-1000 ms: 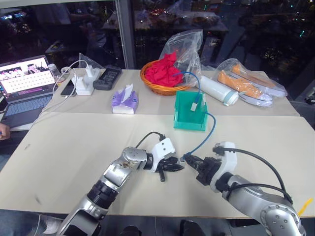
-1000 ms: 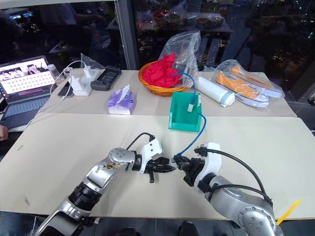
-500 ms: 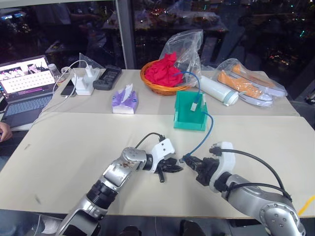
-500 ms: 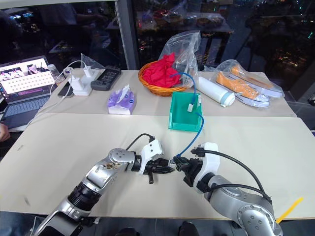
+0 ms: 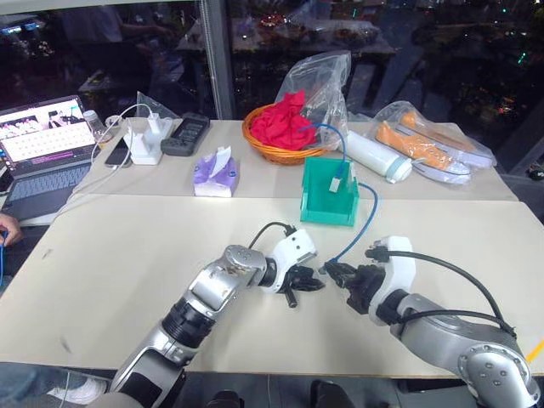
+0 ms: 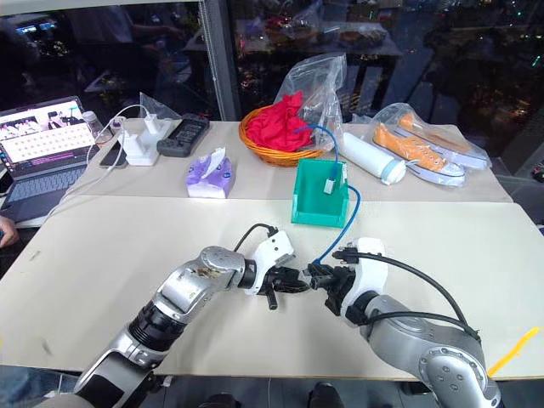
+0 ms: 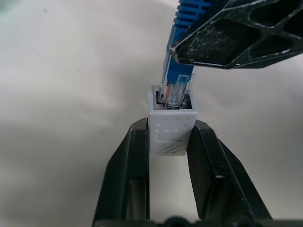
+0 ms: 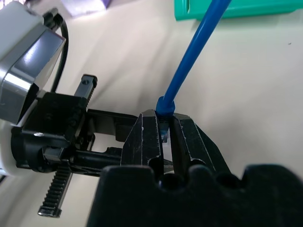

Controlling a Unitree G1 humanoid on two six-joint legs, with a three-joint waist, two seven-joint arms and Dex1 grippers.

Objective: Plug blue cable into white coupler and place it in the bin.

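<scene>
In the left wrist view my left gripper [image 7: 170, 125] is shut on the white coupler [image 7: 172, 130], a small white block with its socket facing away from the wrist. The clear plug of the blue cable [image 7: 177, 80] sits in that socket's mouth. My right gripper [image 8: 164, 118] is shut on the cable's plug end, and one of its fingers [image 7: 227, 38] shows just above the coupler. Both grippers meet tip to tip above the table, left gripper [image 5: 308, 280] against right gripper [image 5: 333, 272]. The blue cable [image 5: 361, 225] arcs up from there over the teal bin [image 5: 327, 204] behind them.
Behind the bin stand an orange wicker basket [image 5: 285, 136] with red cloth, a white bottle [image 5: 374, 157] and bagged shoes [image 5: 425, 144]. A tissue pack [image 5: 217, 174], a remote [image 5: 185, 134], chargers [image 5: 144, 144] and a laptop [image 5: 47, 140] lie at the back left. A person's hand [image 5: 7, 228] shows at the left edge.
My left gripper has moved right with the coupler and the right gripper has shifted a little the same way. The cable's plug now sits at the coupler's socket.
</scene>
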